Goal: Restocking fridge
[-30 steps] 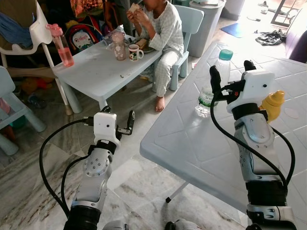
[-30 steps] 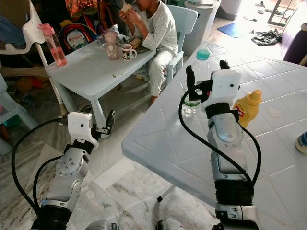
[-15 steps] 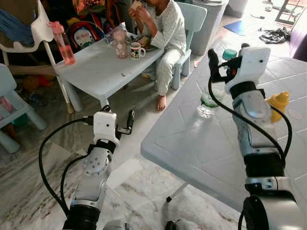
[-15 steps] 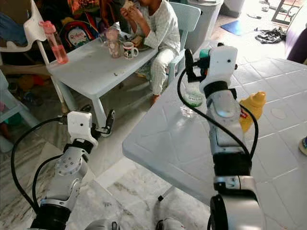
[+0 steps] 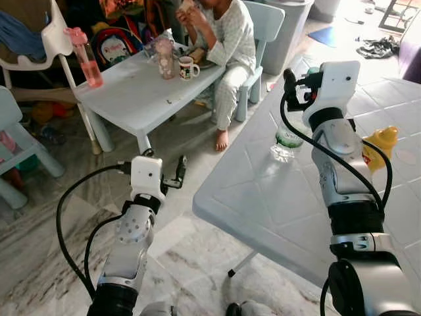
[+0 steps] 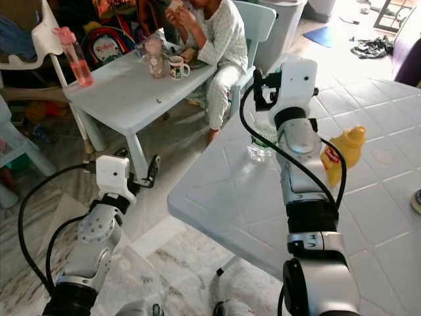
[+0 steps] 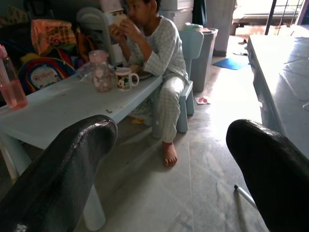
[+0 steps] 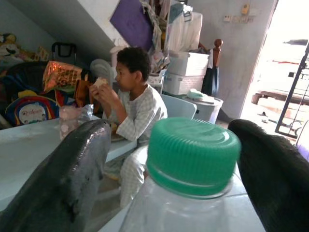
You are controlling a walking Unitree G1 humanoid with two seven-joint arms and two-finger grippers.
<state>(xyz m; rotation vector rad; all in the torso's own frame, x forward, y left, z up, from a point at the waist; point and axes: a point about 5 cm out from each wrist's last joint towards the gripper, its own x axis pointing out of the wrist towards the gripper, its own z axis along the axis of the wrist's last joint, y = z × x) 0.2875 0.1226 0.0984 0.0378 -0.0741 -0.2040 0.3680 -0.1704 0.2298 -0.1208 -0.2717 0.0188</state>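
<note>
Reaching for the water bottle (image 8: 186,179) on the white table (image 5: 263,197), we hold our right gripper (image 8: 174,145) wide open around its green cap (image 8: 193,152), fingers at 9 and 3 o'clock. Next we should close. Our left gripper (image 7: 169,164) hangs open, empty.

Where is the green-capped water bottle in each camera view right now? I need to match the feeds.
Left eye view: water bottle on the big table's near-left part, cap behind the right claw.
Right eye view: bottle below the same claw.
Left wrist view: the bottle is not in it.
Right wrist view: its green cap sits between the two open fingers.
Shared landmark: the yellow squeeze bottle beside the right arm.
</note>
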